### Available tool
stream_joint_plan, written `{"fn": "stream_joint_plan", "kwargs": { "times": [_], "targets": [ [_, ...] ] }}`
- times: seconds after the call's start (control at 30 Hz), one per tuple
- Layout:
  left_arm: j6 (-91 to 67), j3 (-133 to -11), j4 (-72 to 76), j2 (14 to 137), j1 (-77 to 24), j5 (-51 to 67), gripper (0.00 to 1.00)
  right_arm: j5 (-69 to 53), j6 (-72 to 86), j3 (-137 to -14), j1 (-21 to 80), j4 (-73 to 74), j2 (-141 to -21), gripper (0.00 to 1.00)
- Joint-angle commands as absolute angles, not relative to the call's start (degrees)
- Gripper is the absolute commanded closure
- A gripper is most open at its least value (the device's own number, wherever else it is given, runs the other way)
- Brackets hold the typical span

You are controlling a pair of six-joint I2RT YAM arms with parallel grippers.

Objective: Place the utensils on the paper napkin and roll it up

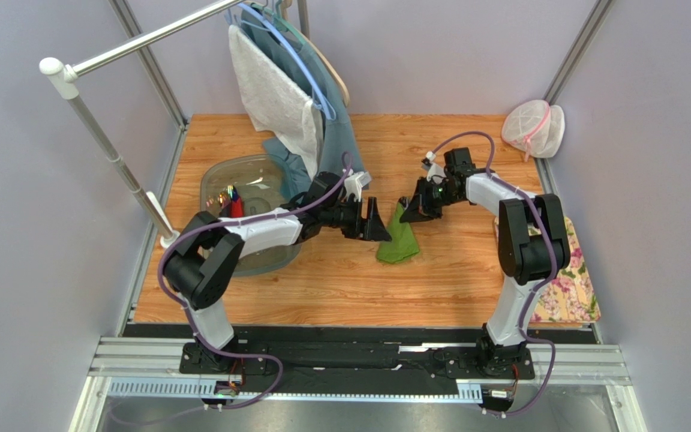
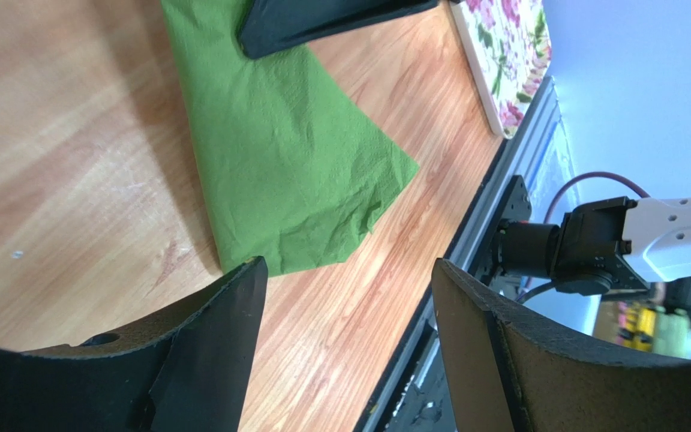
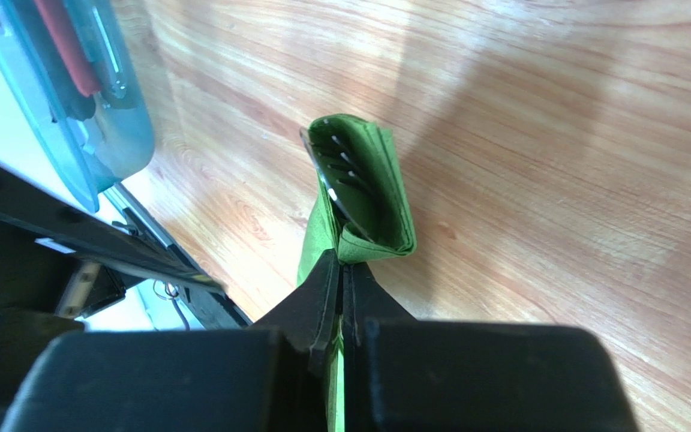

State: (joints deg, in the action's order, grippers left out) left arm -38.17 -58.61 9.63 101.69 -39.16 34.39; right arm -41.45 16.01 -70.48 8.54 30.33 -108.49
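At table [image 1: 466, 279] centre, 3 o'clock of the tub [image 1: 232, 175] holding utensils [image 1: 232, 200], the napkin [image 1: 400, 241] is found folded, rolling judged unfinished. It is pinched by the right gripper [image 3: 340, 270]; the left gripper [image 2: 349, 270] is held wide. One fork [image 3: 345, 184] is enclosed.

Noted on the paper napkin [image 2: 286, 153]: thin green paper, matt, finely pebbled, creased. On the table [image 2: 70, 162]: wood grain, smooth, soft sheen. On the left fingers [image 2: 538, 360]: black plastic, matt, grainy. On the fork [image 3: 345, 180] in the fold: black plastic, glossy. On the tub [image 3: 124, 139]: clear bluish plastic, smooth, shiny.
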Motion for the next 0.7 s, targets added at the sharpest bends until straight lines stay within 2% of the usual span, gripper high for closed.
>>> {"fn": "stream_joint_plan", "kwargs": {
  "times": [0.0,0.53,0.67],
  "targets": [
    [-32.1,-57.8,6.5,97.0,-38.1,31.6,0.24,-44.4,13.5,-70.0,8.3,28.7,-105.4,1.00],
    [-19.4,-54.8,10.4,82.6,-36.2,31.2,0.14,-52.6,7.3,-73.3,8.5,34.6,-96.2,1.00],
    [-12.5,-57.6,5.1,77.8,-35.3,32.6,0.13,-55.9,3.7,-77.5,9.2,38.9,-93.1,1.00]
  ]
}}
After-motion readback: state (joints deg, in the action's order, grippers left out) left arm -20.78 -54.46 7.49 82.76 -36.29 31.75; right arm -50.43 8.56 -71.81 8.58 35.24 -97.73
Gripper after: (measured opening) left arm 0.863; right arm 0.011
